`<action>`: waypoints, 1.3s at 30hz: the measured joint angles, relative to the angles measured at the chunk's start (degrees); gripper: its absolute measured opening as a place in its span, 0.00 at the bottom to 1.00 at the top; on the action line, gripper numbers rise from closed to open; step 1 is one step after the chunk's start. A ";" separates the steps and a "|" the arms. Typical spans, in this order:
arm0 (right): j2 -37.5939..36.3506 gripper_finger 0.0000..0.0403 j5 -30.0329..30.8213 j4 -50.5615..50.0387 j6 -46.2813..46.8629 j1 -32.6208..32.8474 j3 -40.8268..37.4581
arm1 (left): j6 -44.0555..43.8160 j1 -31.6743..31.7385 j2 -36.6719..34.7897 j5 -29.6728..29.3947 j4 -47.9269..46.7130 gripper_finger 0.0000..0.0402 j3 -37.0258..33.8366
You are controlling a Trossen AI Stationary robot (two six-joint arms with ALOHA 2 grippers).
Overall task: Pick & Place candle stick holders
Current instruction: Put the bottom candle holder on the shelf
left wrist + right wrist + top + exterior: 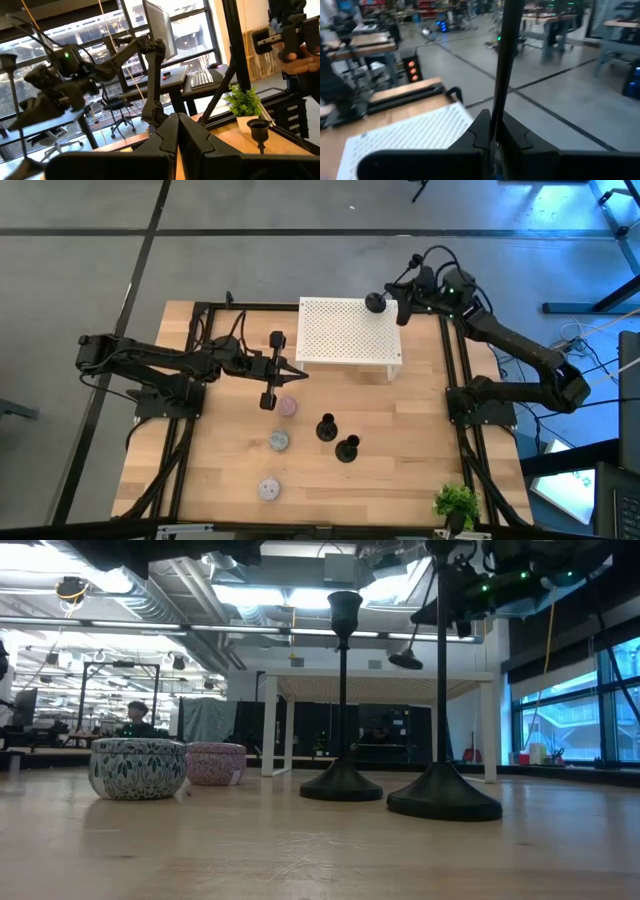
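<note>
The right pincer (385,302) is clamped on the thin stem of a black holder (375,302), carried above the far right corner of the white perforated stand (345,332). Two more holders (326,429) (347,448), each a round matte base with a slim stem and small cup, stand close together on the pale wood table (400,450) near its middle. The left pincer (272,370) is closed and empty, just left of the stand. Three round patterned tins (279,441) lie in a line left of the holders.
</note>
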 joint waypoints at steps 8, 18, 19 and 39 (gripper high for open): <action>-0.28 0.04 8.27 -14.99 -1.60 1.22 5.46 | 0.06 0.20 1.26 -0.22 -0.74 0.01 0.00; 1.81 0.04 11.12 -15.47 -0.92 1.58 5.46 | -1.52 0.89 2.62 -0.28 2.04 0.01 0.00; 2.11 0.04 11.10 -15.57 -0.58 1.55 5.46 | -1.54 0.87 2.62 -0.26 2.03 0.01 0.00; 2.39 0.04 7.60 -18.36 -5.68 2.78 5.46 | -0.02 0.76 2.62 -0.21 2.04 0.01 0.00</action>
